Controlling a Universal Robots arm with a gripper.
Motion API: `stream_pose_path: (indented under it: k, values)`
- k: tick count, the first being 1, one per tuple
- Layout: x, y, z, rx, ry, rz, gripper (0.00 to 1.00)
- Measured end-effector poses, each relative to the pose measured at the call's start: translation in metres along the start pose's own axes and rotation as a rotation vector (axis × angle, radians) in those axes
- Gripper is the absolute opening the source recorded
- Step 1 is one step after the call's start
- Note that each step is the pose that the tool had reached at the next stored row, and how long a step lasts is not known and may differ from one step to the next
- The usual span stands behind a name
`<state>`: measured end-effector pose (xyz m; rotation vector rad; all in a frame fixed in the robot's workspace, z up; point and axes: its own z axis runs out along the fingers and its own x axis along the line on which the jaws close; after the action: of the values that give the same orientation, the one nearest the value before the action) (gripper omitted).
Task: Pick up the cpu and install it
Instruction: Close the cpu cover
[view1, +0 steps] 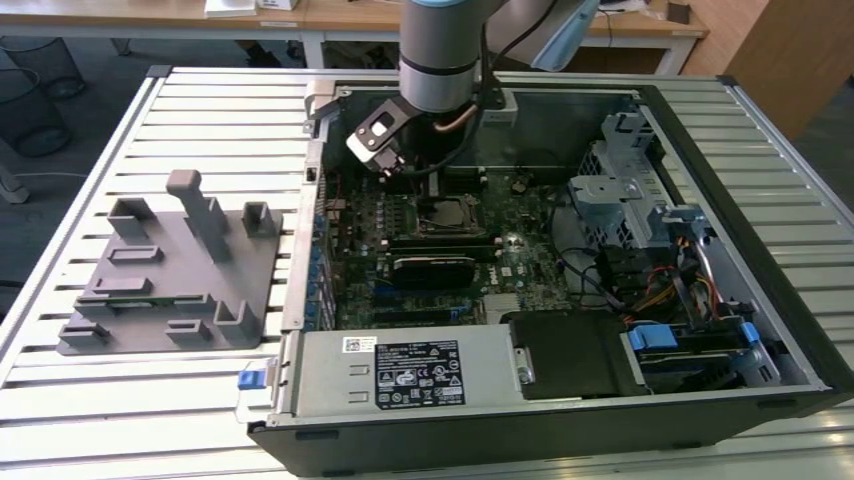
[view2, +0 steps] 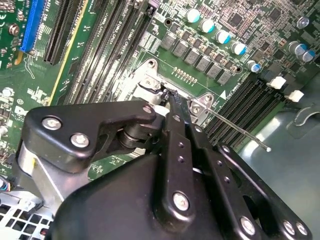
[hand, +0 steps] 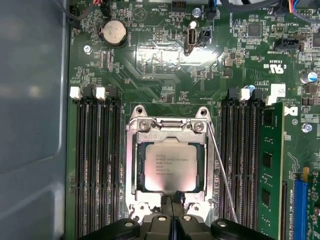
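the cpu (hand: 170, 166) lies flat in its socket on the green board, silvery top plate up, just ahead of the pincer's (hand: 173, 202) tips. a metal frame (hand: 135, 150) runs around it. the pincer's two fingers are pressed together with only a thin seam between them and nothing between the pads. in the second wrist view the pincer (view2: 172, 98) narrows to one dark point over the near edge of that frame. whether the tips touch the metal or the cpu, i cannot tell.

a thin wire lever (hand: 223, 180) slants away from the frame at one side of the pincer. banks of long black memory slots (hand: 97, 165) flank the socket on both sides of the pincer. one slot on the lever's side holds a green memory stick (hand: 270, 170). further ahead of the pincer, past the socket, a round coin battery (hand: 113, 33) sits on the board.

in the exterior view the arm (view1: 441, 55) reaches down into the open computer case (view1: 761, 300), which lies on a slatted table (view1: 80, 150). well away from the pincer, outside the case toward the exterior view's left, a grey holder block (view1: 160, 285) with upright posts rests on the table.
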<state>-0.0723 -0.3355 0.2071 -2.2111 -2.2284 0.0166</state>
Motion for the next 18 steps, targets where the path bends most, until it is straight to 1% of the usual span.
stream_pose_path:
  k: [4, 10, 14, 18]
  values:
    - [-0.0007, 0.0060, -0.0001, 0.0029, -0.0001, 0.002, 0.12]
    - [-0.0008, 0.0132, -0.0001, 0.0032, -0.0001, 0.002, 0.12]
    - [-0.0008, 0.0162, -0.0001, 0.0032, -0.0001, 0.002, 0.12]
    - [-0.0008, 0.0174, -0.0001, 0.0031, 0.0000, 0.002, 0.12]
